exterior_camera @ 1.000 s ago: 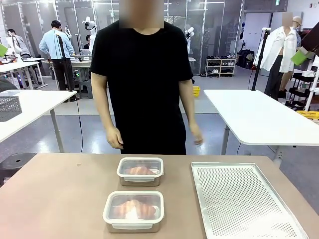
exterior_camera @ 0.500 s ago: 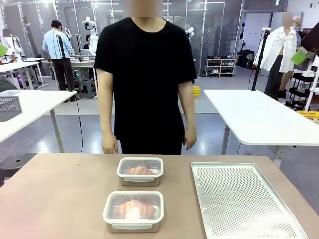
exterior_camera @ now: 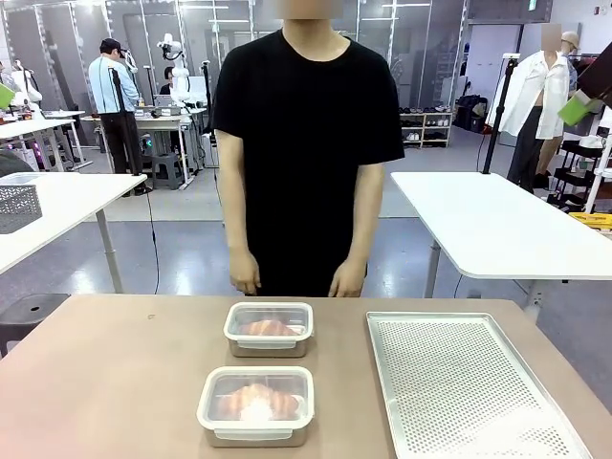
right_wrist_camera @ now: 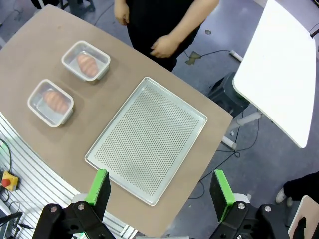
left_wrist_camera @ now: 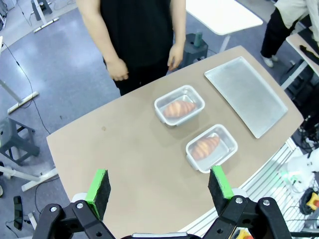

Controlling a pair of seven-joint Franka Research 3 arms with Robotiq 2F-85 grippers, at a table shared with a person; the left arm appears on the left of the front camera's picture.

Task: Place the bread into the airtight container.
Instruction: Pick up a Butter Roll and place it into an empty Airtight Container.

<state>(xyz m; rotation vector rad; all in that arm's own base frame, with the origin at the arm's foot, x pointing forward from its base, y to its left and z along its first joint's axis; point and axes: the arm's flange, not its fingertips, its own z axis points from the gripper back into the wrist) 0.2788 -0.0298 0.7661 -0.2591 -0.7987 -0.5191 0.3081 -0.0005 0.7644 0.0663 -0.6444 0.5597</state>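
Already, bread point(exterior_camera: 258, 401) seemingly inside container point(exterior_camera: 256, 405).

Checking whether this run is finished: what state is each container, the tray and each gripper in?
Near airtight container: lidded, bread inside.
Far airtight container: lidded, bread inside.
Perforated tray: bare, flat on the table.
Left gripper: open, holding nothing.
Right gripper: open, holding nothing.

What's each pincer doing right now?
Left pincer: open, holding nothing, high above the table.
Right pincer: open, holding nothing, high above the table.
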